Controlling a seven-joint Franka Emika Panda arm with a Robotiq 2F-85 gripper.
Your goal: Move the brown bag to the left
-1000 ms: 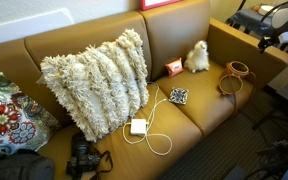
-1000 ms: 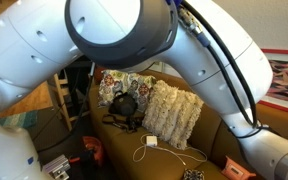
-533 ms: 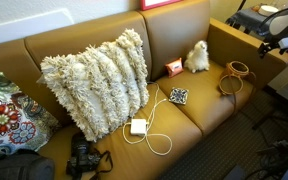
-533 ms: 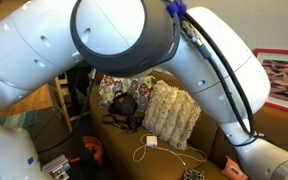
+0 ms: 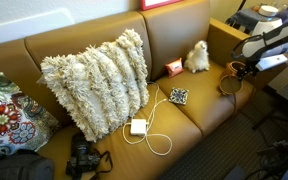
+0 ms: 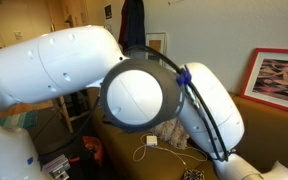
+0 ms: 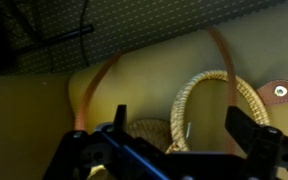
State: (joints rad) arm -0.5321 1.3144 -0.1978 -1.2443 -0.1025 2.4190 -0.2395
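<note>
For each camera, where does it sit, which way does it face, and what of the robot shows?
Exterior view: high in front of the sofa, looking down; the arm enters at the right edge.
Exterior view: close behind the arm, which blocks most of the sofa beyond.
Wrist view: looks at the brown bag between the open gripper fingers.
Shared: both exterior views show the white charger; an exterior view and the wrist view show the bag.

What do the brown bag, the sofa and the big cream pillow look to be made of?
Brown bag: probably woven straw or rattan, matte; the wrist view shows a coiled braid along its rim.
Sofa: smooth tan leather or vinyl, going by its slight sheen.
Pillow: shaggy cream yarn, tufted in rows.
</note>
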